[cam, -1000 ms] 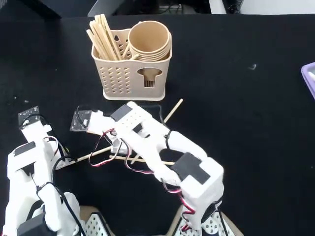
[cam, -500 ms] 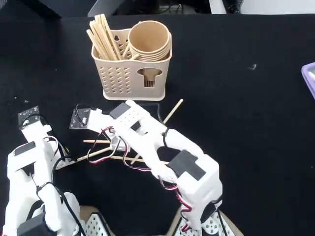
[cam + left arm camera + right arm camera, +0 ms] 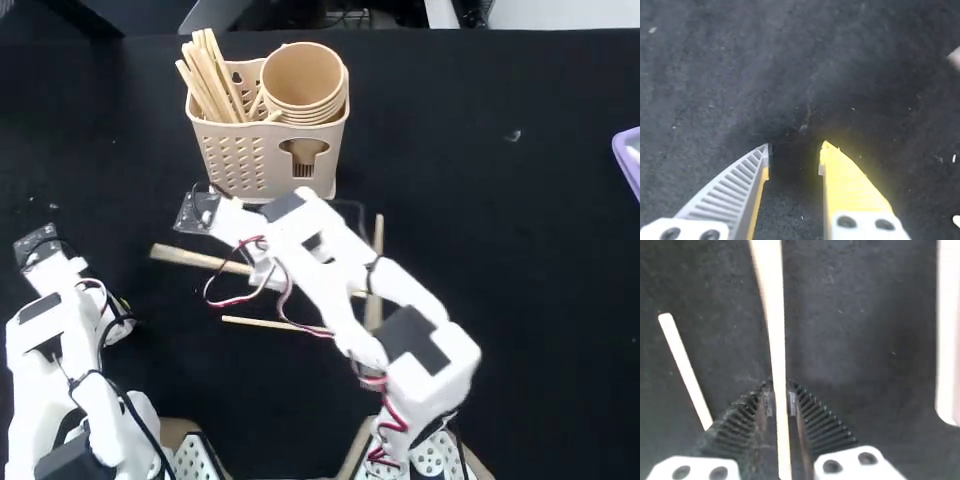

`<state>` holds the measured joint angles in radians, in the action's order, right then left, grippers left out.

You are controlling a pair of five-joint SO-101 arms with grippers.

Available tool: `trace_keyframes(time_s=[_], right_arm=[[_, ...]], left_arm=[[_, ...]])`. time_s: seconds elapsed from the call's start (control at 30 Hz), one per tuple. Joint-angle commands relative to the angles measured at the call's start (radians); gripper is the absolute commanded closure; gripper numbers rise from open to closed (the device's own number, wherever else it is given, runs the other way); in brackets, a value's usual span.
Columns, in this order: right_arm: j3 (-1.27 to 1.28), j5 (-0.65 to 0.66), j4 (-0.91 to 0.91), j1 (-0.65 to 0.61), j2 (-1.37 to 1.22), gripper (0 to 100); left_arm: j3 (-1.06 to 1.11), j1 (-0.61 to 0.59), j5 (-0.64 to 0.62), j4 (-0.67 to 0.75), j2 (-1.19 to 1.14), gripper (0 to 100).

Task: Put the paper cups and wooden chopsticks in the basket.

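Right gripper (image 3: 777, 386) clamping two chopsticks around their middle, holding them just in front of the basket (image 3: 240, 160), left gripper (image 3: 794, 150) hanging with jaws parted over the table (image 3: 520, 260), loose chopsticks (image 3: 258, 322) lying beside the right arm, cups (image 3: 303, 80) and bundled chopsticks (image 3: 205, 65) sitting in the basket.

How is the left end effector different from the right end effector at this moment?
The left end effector is open, with nothing between its jaws; the right end effector is shut on two wooden chopsticks. Under the left end effector lies only bare black table; beside the right end effector another chopstick lies loose on the table. Both end effectors point down at the table.
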<state>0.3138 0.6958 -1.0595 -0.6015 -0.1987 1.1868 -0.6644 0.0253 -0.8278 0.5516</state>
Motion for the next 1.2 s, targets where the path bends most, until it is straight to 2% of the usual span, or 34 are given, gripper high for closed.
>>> trace_keyframes(time_s=[0.0,0.23,0.37,0.53,0.6,0.73,1.03,1.17], right_arm=[[0.016,0.005,0.014,0.04,0.131,98.8],[0.047,-0.002,0.009,0.048,0.185,98.8],[-0.012,-0.126,0.002,0.035,0.306,98.8],[-0.127,-0.25,-0.114,-0.069,0.565,98.8],[-0.157,-0.278,-0.092,-0.081,0.647,98.8],[-0.193,-0.361,0.08,-0.043,0.693,98.8],[-0.194,-0.641,0.672,0.037,0.584,98.7],[-0.196,-0.681,0.882,0.055,0.496,98.7]], left_arm=[[-0.028,-0.062,-0.038,0.035,0.0,84],[-0.019,0.002,-0.04,0.037,-0.002,84],[-0.018,0.007,-0.038,0.037,-0.002,84],[-0.018,0.008,-0.038,0.038,-0.009,84],[-0.018,0.008,-0.038,0.038,-0.009,84],[-0.01,0.008,-0.038,0.068,-0.011,84],[-0.002,0.008,-0.038,0.08,-0.009,84],[-0.002,0.008,-0.038,0.078,-0.011,84]])
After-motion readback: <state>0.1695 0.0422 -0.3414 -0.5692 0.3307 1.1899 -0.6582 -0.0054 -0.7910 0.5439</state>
